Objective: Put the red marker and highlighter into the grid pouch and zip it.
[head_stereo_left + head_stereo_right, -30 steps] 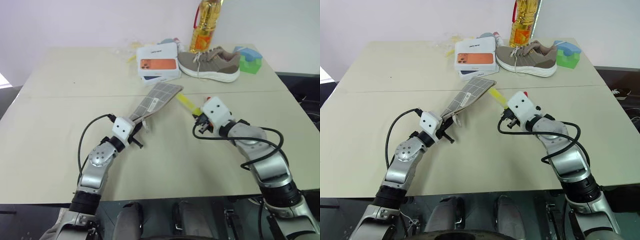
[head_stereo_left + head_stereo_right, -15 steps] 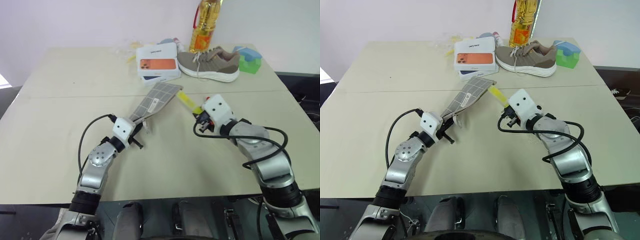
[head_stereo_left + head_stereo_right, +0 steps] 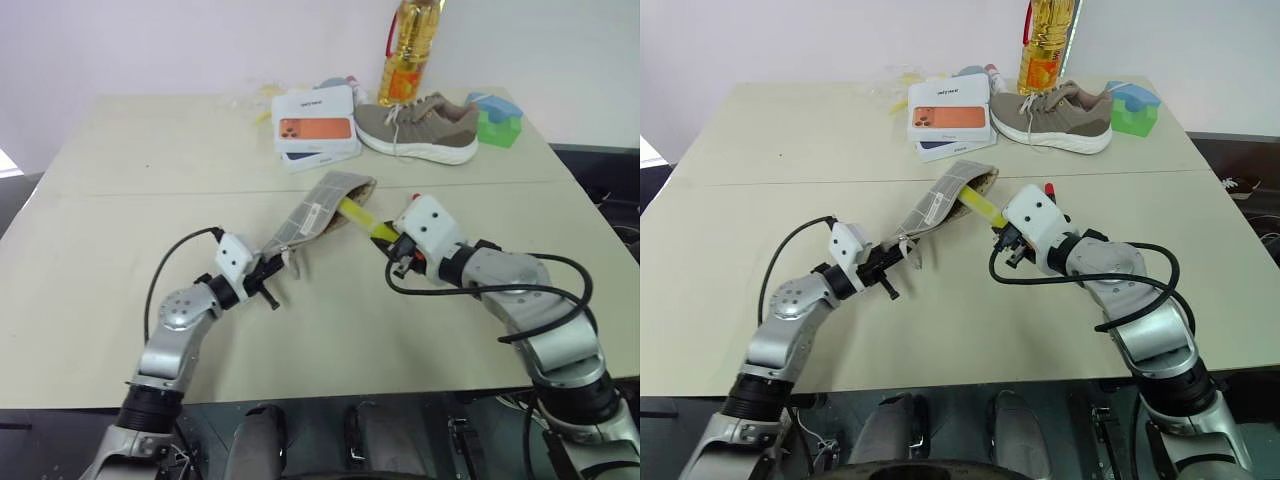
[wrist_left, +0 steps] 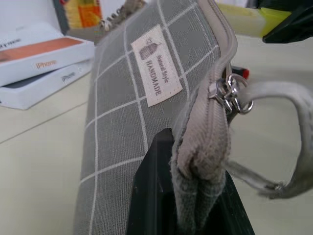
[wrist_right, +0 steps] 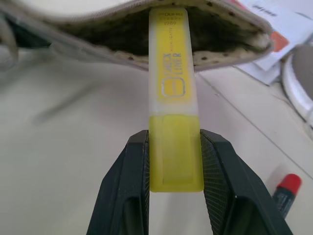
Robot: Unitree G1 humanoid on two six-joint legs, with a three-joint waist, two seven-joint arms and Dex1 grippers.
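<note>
- Right gripper [image 5: 175, 161]: fingers pinching the highlighter [image 5: 172, 105] by its rear end; front end already inside the open mouth of the grid pouch [image 3: 318, 208].
- Left gripper [image 4: 188, 196]: fingers pressed together on the pouch's zipper-end corner, holding the pouch raised off the table [image 3: 120, 210], mouth aimed at about 2 o'clock from that gripper.
- Metal ring zipper pull [image 4: 230, 93] and a grey wrist strap [image 4: 288, 132] hang just beside the gripped corner.
- Red marker [image 3: 1049, 189] lies on the table just behind the right gripper, around 12 o'clock from it.
- Far edge of table, 12 o'clock: white phone boxes [image 3: 318, 122], tan sneaker [image 3: 420, 127], oil bottle [image 3: 408, 52], green block [image 3: 500, 120].
</note>
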